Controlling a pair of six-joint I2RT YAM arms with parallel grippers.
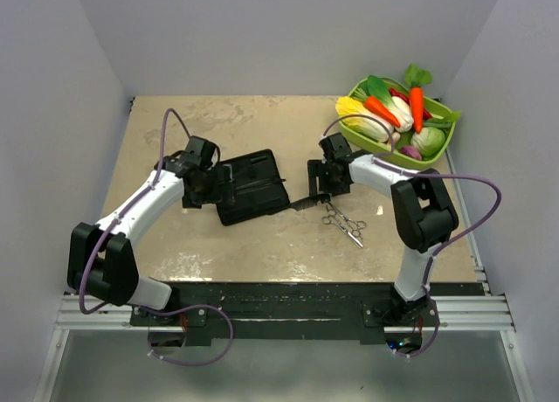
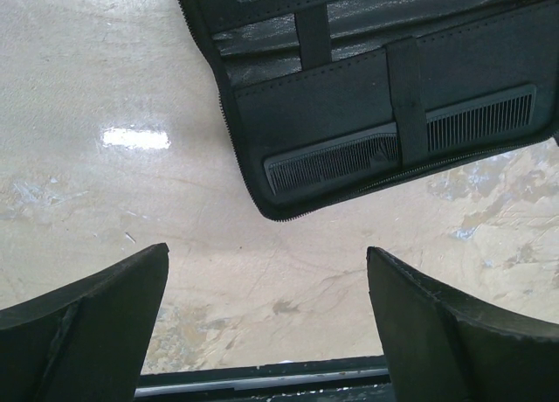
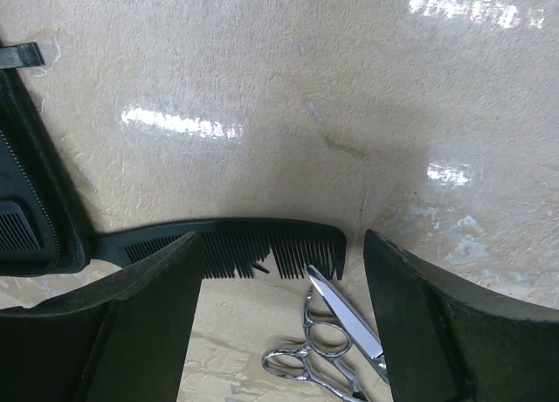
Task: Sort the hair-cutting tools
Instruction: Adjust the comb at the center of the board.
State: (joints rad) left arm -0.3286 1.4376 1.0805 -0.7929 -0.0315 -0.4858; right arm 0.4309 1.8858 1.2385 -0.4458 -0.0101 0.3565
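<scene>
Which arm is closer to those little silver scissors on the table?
Right. The right gripper hovers open just beside the scissors, over the loose comb. The left gripper is farther off, beyond the black case.

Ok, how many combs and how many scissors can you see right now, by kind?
Combs: 2 (strapped comb in the case; loose comb on the table)
Pairs of scissors: 2, overlapping on the table, so hard to separate
Total: 4
</scene>
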